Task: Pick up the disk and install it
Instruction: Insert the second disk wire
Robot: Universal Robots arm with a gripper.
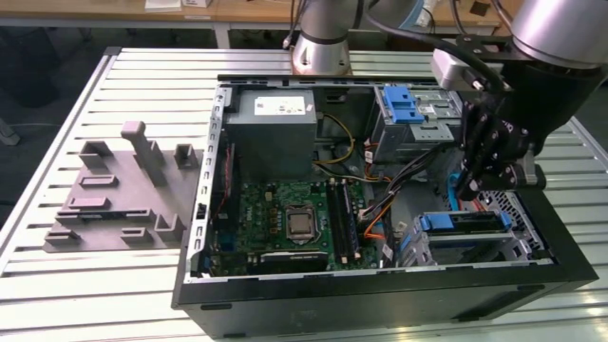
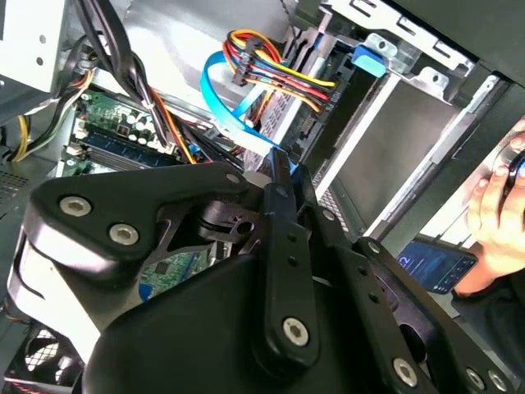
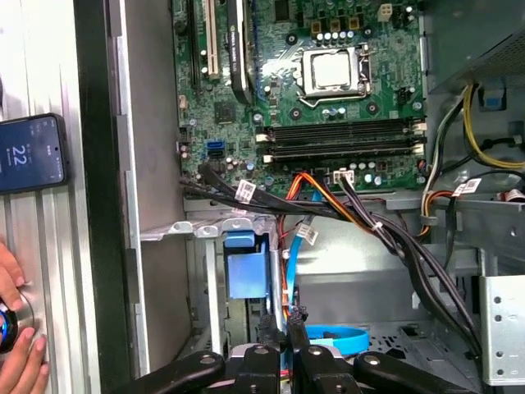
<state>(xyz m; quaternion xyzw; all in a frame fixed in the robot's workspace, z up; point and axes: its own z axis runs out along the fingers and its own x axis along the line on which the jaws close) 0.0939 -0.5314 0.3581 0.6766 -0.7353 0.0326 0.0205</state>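
Open computer case (image 1: 380, 285) lies on its side on the slatted metal bench (image 1: 114, 285). Grey moulded fixture (image 1: 119, 192) sits on the bench toward the exterior view's left, apart from the case.

Gripper (image 1: 470, 189) hangs inside the case, above the drive cage at the exterior view's right. In the first wrist view its fingers (image 3: 297, 341) stand close together, almost touching, with a blue cable held between them; the second wrist view shows the same narrow closure at the gripper (image 2: 283, 164).

Disk (image 1: 465, 222), with its blue carrier, sits in the lower drive bay, just below the gripper in the exterior view. The blue carrier tab of the disk (image 3: 246, 271) lies just beside the fingers in the first wrist view.

Motherboard (image 3: 328, 90) with the bare processor socket, and a bundle of coloured cables (image 2: 271, 61), lie near the bay.

A person's hand (image 3: 15, 328) rests on the bench outside the case wall, near a phone (image 3: 31, 153).
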